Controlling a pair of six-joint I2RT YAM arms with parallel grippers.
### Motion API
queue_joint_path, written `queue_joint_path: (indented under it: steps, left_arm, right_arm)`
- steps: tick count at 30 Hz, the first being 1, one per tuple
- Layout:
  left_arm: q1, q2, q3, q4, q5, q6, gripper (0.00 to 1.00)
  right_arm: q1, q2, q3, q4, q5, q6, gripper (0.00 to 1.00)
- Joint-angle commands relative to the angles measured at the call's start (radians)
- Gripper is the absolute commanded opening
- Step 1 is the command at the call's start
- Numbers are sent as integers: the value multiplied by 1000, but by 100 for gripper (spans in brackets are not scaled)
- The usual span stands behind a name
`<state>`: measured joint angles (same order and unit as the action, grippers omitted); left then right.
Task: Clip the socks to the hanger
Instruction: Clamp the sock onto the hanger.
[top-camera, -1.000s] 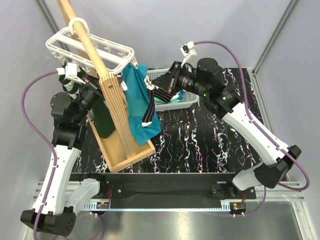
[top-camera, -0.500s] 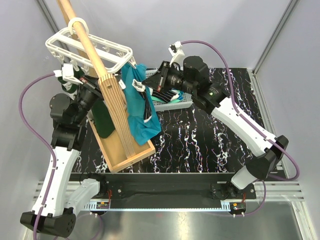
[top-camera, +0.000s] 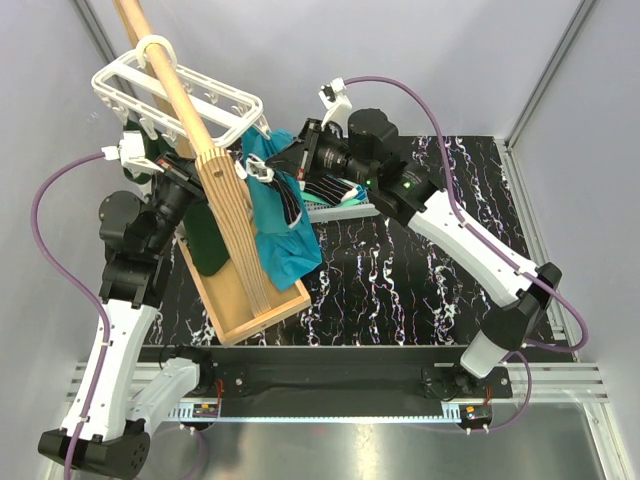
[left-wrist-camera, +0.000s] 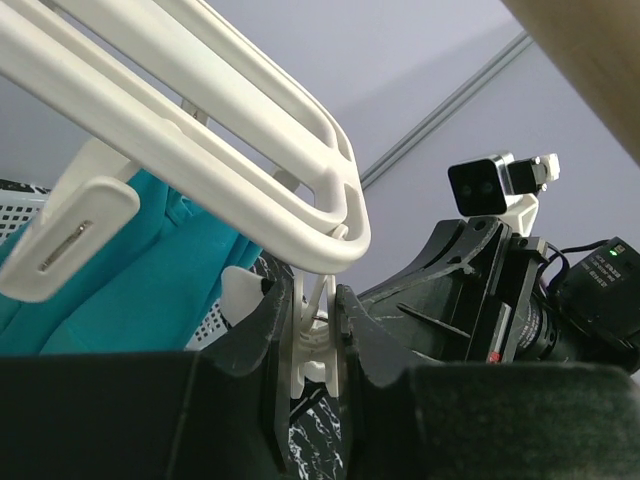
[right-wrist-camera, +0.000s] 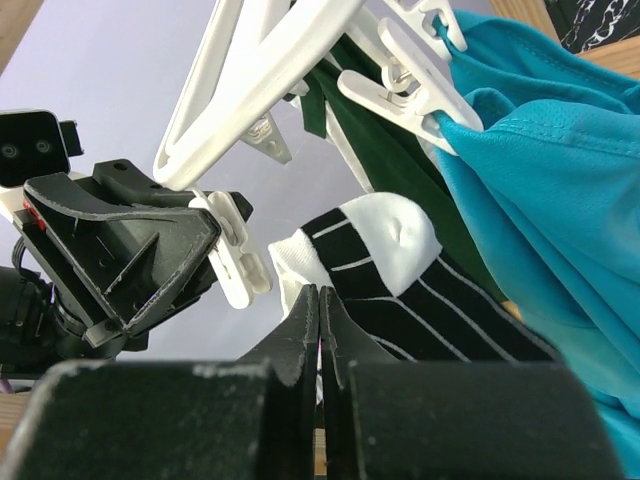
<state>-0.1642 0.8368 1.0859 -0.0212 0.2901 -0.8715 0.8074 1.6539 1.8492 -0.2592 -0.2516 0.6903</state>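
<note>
The white hanger (top-camera: 180, 92) hangs on the wooden pole by its hook loop. My left gripper (left-wrist-camera: 318, 335) is shut on one of the hanger's white clips (left-wrist-camera: 318, 350), squeezing it from both sides. My right gripper (right-wrist-camera: 320, 300) is shut on a black sock with thin white stripes and a white toe (right-wrist-camera: 420, 285), and holds it up just right of that clip (right-wrist-camera: 235, 265). In the top view the sock (top-camera: 290, 200) hangs in front of the teal cloth, below the hanger's right end. More socks (top-camera: 348, 196) lie in the basket.
A teal cloth (top-camera: 285, 240) and a dark green garment (top-camera: 205, 240) hang clipped from the hanger. The wooden pole and slatted stand (top-camera: 240, 250) rise at the left. The grey mesh basket (top-camera: 345, 208) sits behind my right arm.
My right arm has swung left, carrying the striped sock from above the basket to beside the clip in my left gripper. The left arm has barely moved.
</note>
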Motion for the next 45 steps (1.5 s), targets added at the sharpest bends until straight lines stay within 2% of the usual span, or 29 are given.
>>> queue_joint_path:
  steps: [1,29,45]
  left_arm:
    - [0,-10,9,27,-68,20,0]
    - [-5,7,12,-20,-160,14,0]
    - [-14,22,29,-23,-154,8,0]
  right_arm:
    - [21,9,53,17,28,2,0]
    - [61,24,73,28,43,-14,0]
    - [82,70,125,46,37,-8,0]
